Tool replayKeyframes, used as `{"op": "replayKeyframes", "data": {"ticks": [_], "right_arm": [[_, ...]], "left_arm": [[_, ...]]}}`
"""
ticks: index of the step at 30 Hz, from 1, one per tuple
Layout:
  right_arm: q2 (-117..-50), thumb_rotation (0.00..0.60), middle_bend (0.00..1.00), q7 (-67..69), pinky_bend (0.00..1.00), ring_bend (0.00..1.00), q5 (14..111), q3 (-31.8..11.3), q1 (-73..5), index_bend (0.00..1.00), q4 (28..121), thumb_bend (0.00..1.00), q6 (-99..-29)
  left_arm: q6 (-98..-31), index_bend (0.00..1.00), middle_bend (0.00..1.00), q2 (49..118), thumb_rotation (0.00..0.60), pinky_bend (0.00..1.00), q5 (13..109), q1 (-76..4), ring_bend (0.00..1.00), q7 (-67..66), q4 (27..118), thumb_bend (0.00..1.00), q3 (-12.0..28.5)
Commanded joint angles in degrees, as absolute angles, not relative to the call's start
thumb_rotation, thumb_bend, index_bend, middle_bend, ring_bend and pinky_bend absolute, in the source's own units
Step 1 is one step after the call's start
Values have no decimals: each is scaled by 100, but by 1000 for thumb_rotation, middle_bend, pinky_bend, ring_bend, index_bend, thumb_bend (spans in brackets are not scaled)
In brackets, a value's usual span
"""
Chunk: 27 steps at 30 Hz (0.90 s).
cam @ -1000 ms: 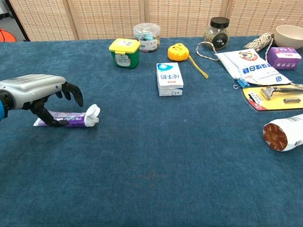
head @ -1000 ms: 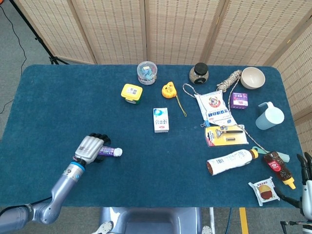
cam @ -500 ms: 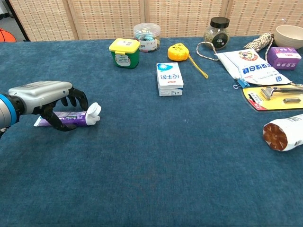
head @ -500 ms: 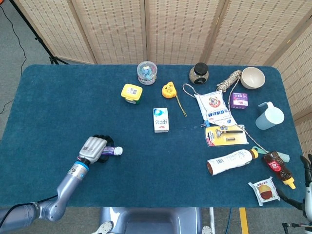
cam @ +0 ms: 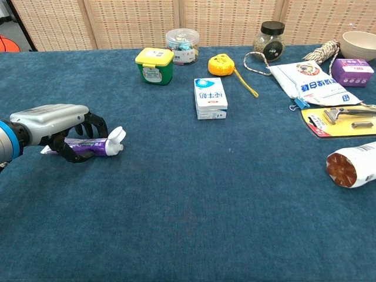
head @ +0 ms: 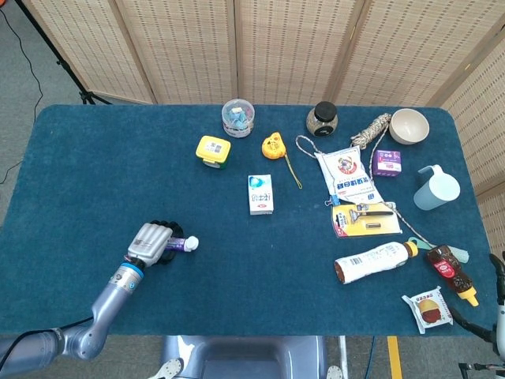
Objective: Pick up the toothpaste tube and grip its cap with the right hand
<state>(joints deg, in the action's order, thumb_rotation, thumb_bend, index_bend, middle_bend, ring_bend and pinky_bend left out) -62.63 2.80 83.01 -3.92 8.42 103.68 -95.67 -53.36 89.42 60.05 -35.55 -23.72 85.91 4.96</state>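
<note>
Left hand closed around the toothpaste tube, lower left of the table.

The toothpaste tube (cam: 88,145) lies on the blue table (cam: 194,205), its white cap (cam: 116,140) pointing right, clear of the fingers. The left hand (cam: 56,122) wraps its dark fingers around the purple body. The right hand is open and empty; only a sliver shows at the head view's lower right edge.

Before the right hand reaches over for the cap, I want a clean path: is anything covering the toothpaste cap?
Nothing visible does. The white cap sticks out bare past the left hand, whose fingers curl around the toothpaste tube.
</note>
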Motion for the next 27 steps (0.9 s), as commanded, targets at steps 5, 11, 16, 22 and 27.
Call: {"op": "replayKeyframes", "data": {"ticks": [5, 11, 16, 22, 27], "right_arm": [[-6267, 600, 0, 297, 0, 0, 8305, -404, 835, 18, 10366, 0, -9545], [-6284, 600, 0, 348, 0, 0, 8284, -419, 845, 16, 10339, 0, -9543], [-6297, 600, 0, 410, 0, 0, 8293, -422, 863, 14, 10315, 0, -9561], [-6305, 600, 0, 463, 0, 0, 8313, -429, 876, 13, 10291, 0, -9580], [-6315, 600, 0, 505, 0, 0, 8325, -438, 888, 12, 10268, 0, -9601]], "left_arm": [[-5325, 423, 376, 8936, 600, 317, 6021, -3566, 324, -2305, 8613, 565, 466], [-5314, 466, 424, 8888, 600, 350, 6074, -3573, 373, -2259, 8694, 720, 417], [-5340, 483, 447, 8867, 600, 391, 6082, -3572, 394, -2273, 8759, 824, 385], [-5378, 504, 472, 8845, 600, 437, 6129, -3574, 429, -2233, 8825, 975, 376], [-5368, 509, 474, 8763, 600, 479, 6191, -3598, 457, -2176, 8908, 1000, 382]]}}
